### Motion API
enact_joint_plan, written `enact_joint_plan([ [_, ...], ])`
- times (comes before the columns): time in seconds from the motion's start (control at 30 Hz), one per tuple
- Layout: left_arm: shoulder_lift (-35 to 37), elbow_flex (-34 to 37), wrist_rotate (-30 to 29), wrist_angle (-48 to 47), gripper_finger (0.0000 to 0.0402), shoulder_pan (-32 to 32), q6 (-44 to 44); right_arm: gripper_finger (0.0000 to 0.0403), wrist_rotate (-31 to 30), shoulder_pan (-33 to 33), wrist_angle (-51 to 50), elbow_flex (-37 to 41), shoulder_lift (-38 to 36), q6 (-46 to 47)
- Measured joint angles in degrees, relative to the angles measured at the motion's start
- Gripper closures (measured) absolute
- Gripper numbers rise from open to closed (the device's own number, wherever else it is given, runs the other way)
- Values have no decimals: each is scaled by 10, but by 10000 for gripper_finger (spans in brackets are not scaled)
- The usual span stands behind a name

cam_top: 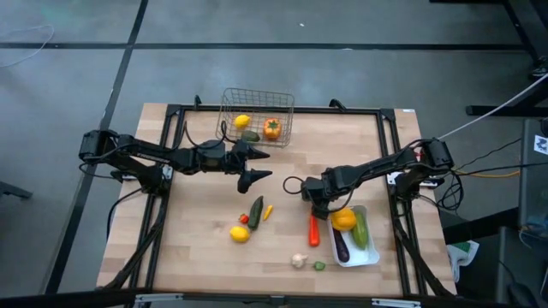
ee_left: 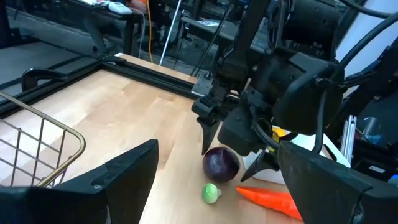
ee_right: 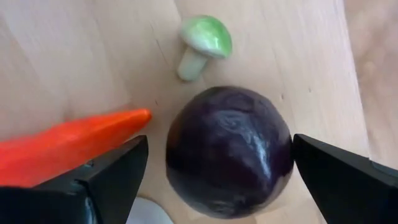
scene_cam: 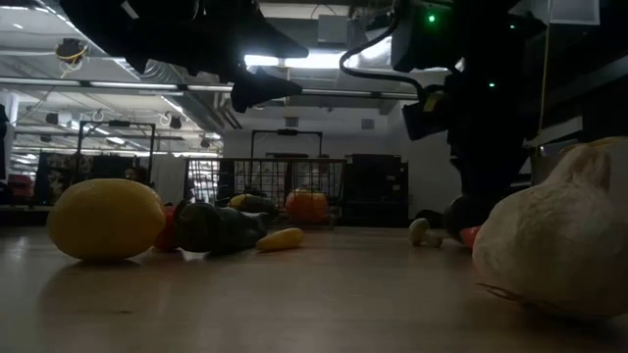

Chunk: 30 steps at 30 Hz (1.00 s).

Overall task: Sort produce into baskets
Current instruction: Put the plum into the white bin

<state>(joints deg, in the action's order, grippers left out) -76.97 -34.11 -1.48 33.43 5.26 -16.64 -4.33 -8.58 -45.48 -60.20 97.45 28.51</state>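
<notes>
Right gripper spread open astride a purple ball beside the carrot; the ball's underside is hidden. Left gripper open, holding nothing, near the wire basket.

The wire basket holds a lemon, a tomato and a dark green piece. The white tray holds a yellow pepper, a cucumber and an eggplant; a carrot lies just beside it.

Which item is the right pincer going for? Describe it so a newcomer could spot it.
Start at the white tray near the table's right edge. Just beside it, under the open right pincer, sits a dark purple ball. It lies between an orange carrot and a small green mushroom, the only round purple piece.
</notes>
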Motion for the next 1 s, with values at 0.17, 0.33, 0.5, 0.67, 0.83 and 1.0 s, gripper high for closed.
enact_joint_plan([
  [0.17, 0, 0, 0, 0, 75, 0, 0, 21, -11, 0, 0, 0, 0, 0],
  [0.33, 0, 0, 0, 0, 75, 0, 0, 78, -12, 0, -1, 0, 0, 0],
  [0.5, 0, 0, 0, 0, 75, 0, 0, 143, -12, 0, -1, 0, 0, 1],
  [0.67, 0, 0, 0, 0, 75, 0, -1, 162, -12, 0, -1, 0, -1, 1],
  [0.83, 0, 0, 0, 0, 75, 0, -1, 146, -12, 0, -1, -1, -6, 1],
  [1.0, 0, 0, 0, 0, 75, 0, -1, 151, -12, 0, -18, -21, -22, -3],
])
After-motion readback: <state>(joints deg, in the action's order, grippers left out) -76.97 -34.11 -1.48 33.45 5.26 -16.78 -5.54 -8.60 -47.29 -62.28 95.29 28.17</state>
